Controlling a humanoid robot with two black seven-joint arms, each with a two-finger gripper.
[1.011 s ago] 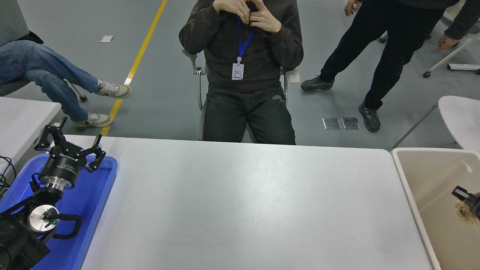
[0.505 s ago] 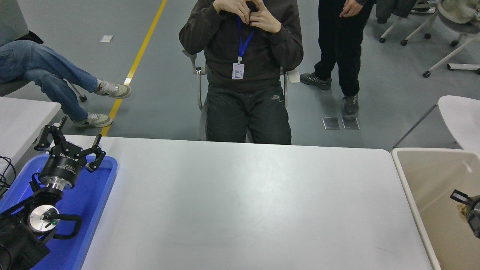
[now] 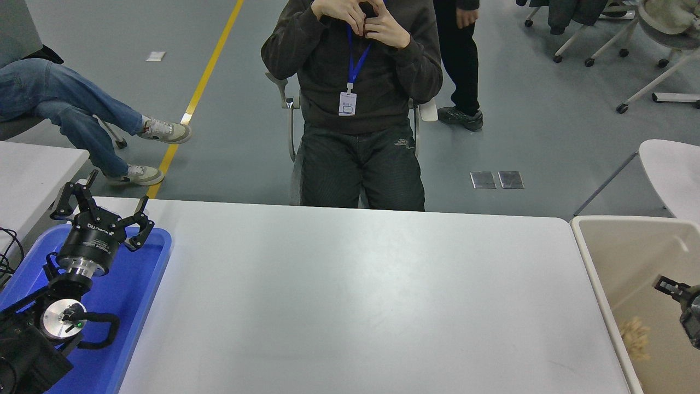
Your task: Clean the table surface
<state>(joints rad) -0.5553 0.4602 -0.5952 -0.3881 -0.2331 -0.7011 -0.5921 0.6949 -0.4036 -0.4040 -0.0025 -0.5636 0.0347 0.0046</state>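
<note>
Right claw is hovering over beige bin, mostly cut off, grip state indeterminable; w/ crumpled scrap lying inside, arm withdrawing risks clipping bin rim.

high head view, facing forward-down over table surface

The table surface is a large, wide rectangular top in smooth matte light grey-white, with rounded far corners. It lies flat and level, spanning most of the lower half of the head view, its far edge running straight across the picture and its near part cut off by the bottom edge. A soft pale sheen shows across the middle, with a few faint dark scuffs toward the near right; nothing is seen lying on the open expanse.
</note>
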